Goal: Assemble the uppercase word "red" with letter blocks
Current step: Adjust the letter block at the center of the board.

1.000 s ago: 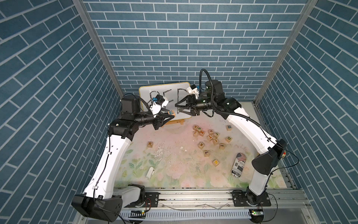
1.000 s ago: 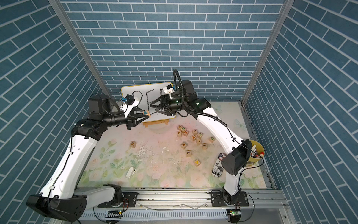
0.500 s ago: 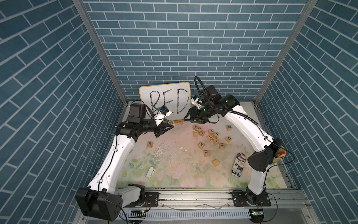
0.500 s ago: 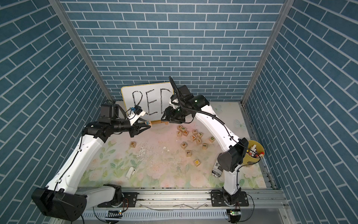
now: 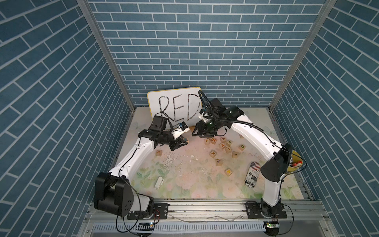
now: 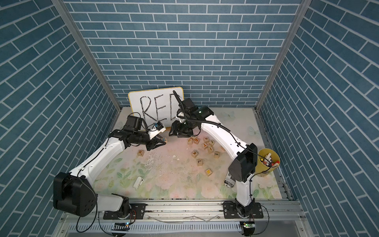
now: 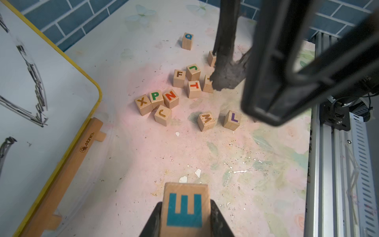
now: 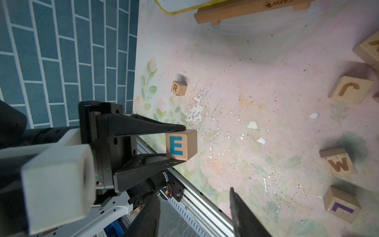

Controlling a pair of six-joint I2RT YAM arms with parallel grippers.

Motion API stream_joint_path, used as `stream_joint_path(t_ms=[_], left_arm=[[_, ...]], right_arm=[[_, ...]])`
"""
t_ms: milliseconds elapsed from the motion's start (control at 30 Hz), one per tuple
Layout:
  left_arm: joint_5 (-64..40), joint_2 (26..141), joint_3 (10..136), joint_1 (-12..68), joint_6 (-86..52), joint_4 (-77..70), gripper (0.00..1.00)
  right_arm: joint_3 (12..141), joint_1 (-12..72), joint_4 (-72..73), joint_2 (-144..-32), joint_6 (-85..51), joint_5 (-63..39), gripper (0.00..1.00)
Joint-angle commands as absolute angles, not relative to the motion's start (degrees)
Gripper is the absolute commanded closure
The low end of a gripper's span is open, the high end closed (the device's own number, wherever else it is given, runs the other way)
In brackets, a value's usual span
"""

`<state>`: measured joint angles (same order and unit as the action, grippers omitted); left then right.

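Note:
My left gripper [image 7: 185, 207] is shut on a light-wood letter block with a blue-green E [image 7: 185, 205], held well above the mat at the back left [image 5: 185, 140] [image 6: 164, 139] [image 8: 180, 145]. The R block [image 5: 159, 152] [image 6: 140, 152] [image 8: 178, 87] lies on the mat to the left of it, apart from the other blocks. A green D block [image 5: 242, 146] lies at the right edge of the loose cluster. My right gripper [image 8: 193, 192] [image 5: 196, 134] hangs open and empty in front of the board, facing the E block.
The white board with handwritten "RED" [image 5: 174, 106] [image 7: 41, 82] stands at the back on a wooden foot [image 7: 67, 164]. Several other letter blocks [image 5: 223, 143] [image 7: 170, 98] lie right of centre. A can [image 5: 253, 174], a yellow cup of pens [image 6: 267, 162] and a small white object [image 5: 159, 182] lie nearer the front.
Both grippers have come down from in front of the board toward the mat, uncovering its writing. The left one still holds the E block; the right one has drawn slightly away.

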<state>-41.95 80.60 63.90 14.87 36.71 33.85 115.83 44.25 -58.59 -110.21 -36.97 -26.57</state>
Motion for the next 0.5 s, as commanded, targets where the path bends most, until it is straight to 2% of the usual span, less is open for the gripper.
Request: stream_joint_path(t_ms=[0, 467], left_arm=[[-41.36, 83.17, 63.46, 15.90, 39.01, 31.19, 0.92], [-37.27, 96.08, 62.84, 18.99, 41.29, 27.73, 0.94]], right_arm=[[114.54, 44.04, -59.91, -111.79, -35.33, -21.75, 0.44], [105.92, 43.02, -52.20, -114.67, -37.18, -22.74, 0.45]])
